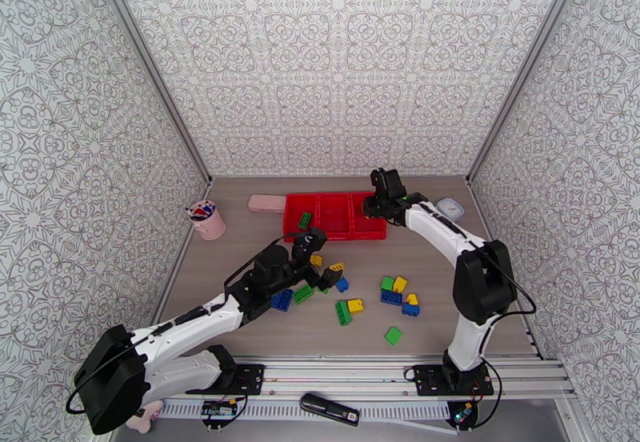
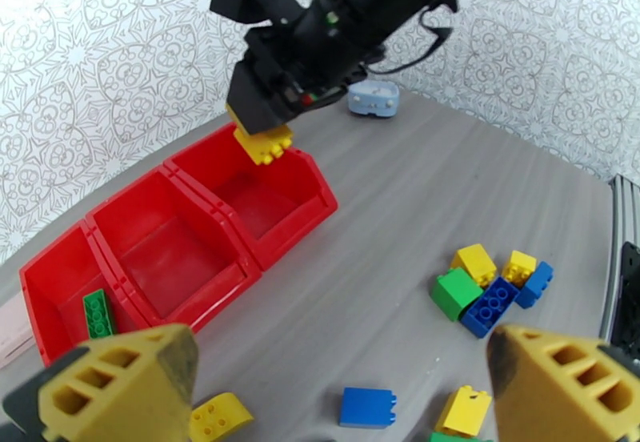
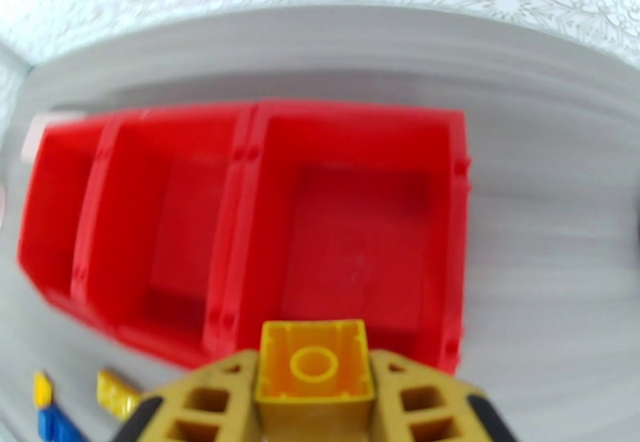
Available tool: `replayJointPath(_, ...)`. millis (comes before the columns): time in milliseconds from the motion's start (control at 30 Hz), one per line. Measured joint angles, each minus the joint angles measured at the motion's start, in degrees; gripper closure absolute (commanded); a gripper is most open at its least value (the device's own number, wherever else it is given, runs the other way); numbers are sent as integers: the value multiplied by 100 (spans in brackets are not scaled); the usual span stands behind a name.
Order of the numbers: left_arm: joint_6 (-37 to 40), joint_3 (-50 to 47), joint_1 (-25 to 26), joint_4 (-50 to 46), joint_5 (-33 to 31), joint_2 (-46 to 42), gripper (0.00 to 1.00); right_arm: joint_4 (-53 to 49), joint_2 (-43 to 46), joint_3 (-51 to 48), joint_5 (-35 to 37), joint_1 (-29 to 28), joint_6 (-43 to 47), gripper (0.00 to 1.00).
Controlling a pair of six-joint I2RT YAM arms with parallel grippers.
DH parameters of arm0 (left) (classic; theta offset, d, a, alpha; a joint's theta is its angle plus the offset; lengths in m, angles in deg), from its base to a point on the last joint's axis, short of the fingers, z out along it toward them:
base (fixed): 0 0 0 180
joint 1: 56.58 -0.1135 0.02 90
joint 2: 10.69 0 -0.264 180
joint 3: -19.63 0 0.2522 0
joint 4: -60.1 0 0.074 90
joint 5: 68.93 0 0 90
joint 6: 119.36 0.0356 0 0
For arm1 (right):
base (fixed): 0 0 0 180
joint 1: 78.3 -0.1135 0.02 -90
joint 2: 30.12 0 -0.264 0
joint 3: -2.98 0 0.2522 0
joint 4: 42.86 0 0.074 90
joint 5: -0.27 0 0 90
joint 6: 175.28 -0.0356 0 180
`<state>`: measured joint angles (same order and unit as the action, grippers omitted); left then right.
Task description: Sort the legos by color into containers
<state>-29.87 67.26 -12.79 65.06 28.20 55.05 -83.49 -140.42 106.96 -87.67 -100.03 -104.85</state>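
- My right pincer (image 3: 316,359) is closed tight on a small square yellow studded plastic brick (image 2: 264,146), clamped by its two sides, hollow underside facing the wrist camera.
- It hangs over the row of three joined bright red open-top plastic bins (image 3: 360,111), above the near edge of the end bin on my right arm's side. That bin looks bare inside.
- The far-left bin holds one long green studded brick (image 2: 98,314). The middle one looks bare.
- The step in hand, as I judge it, is delivering the yellow brick.
- Next I should reach a little further over the bin so the brick clears the rim, then part the fingers.
- My left pincer (image 2: 340,355) is spread wide and holds nothing, low over the loose bricks (image 1: 392,291) on the grey table (image 1: 448,315). A small blue brick (image 2: 366,407) lies just ahead, a likely next pick.
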Motion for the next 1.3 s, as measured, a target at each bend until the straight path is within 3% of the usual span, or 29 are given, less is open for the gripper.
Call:
replayJointPath(233,7,11,0,-2,-109,2,0,31,-868,688,155,107,-11,69)
replayJointPath(433,76,129,0,-50,-149,4,0,17,-1008,857,190,107,83,41)
replayJointPath(567,111,129,-15,-131,-146,-66,0,98,-588,459,136,107,149,27)
replayJointPath(733,105,125,-131,-444,-35,-382,0,146,627,-579,-72,83,398,17)
replayJointPath(967,48,-153,-348,-1014,251,-1082,0,39,1912,-1626,-258,-254,789,12)
replayJointPath(1133,-251,-190,-848,-1429,470,-1453,0,-313,2232,-1985,-240,-839,883,11)
replayJointPath(1300,-162,-302,-994,-1834,658,-1875,0,-538,2284,-2288,-229,-1493,629,11)
